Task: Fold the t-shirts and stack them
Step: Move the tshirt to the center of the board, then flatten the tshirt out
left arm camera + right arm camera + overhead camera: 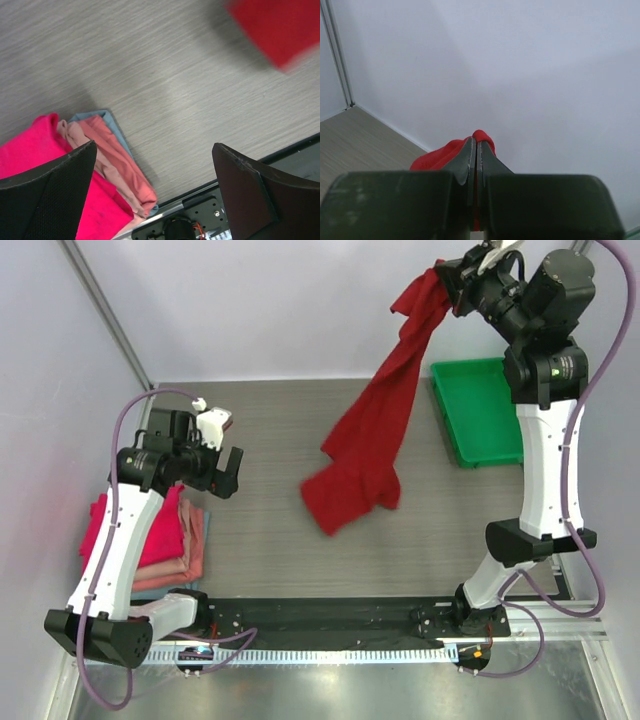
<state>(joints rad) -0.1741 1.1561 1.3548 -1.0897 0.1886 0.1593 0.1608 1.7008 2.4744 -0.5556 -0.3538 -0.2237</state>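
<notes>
The large crimson red cloth t-shirt hangs from the top view's upper right down to centre, its lower end swinging above the grey wood-grain table. The right gripper pinches its top, jaws closed. To lay it flat, the left gripper, wide open and empty at left, should probably catch a loose corner first.

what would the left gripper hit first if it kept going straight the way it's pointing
Probably the bare grey wood-grain table, seen between the fingers of the open left gripper; the stack of folded pink and salmon t-shirts sits just beside that line.
</notes>
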